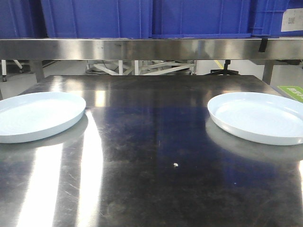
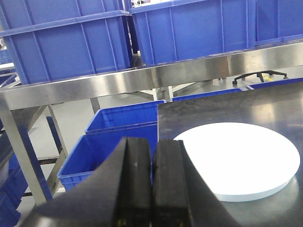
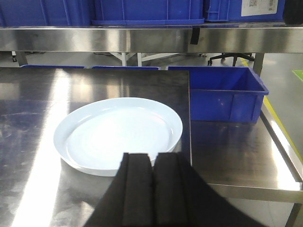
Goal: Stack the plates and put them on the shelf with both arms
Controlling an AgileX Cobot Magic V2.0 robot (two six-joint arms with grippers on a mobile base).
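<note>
Left plate [image 1: 38,116] sits at 9 o'clock on our table [image 1: 156,151] and right plate [image 1: 260,117] at 3, both flat and well apart, not stacked yet. The shelf [image 1: 151,48] runs across at 12 with blue crates [image 1: 94,19] on it. Our left gripper [image 2: 152,189] and right gripper [image 3: 152,194] are both pinched tight on nothing, each with its plate just ahead.

Front: left plate [image 1: 38,116] clipped by left edge, right plate [image 1: 260,117] by right edge, crates [image 1: 94,19] cut at top. Speck [image 1: 175,164] on table [image 1: 151,198] too small to ID. Left wrist: left plate blown out white, left gripper [image 2: 152,146] covers its near-left edge. Right wrist: right gripper [image 3: 152,161] hides right plate's near rim; label [image 3: 258,7] unreadable.
</note>
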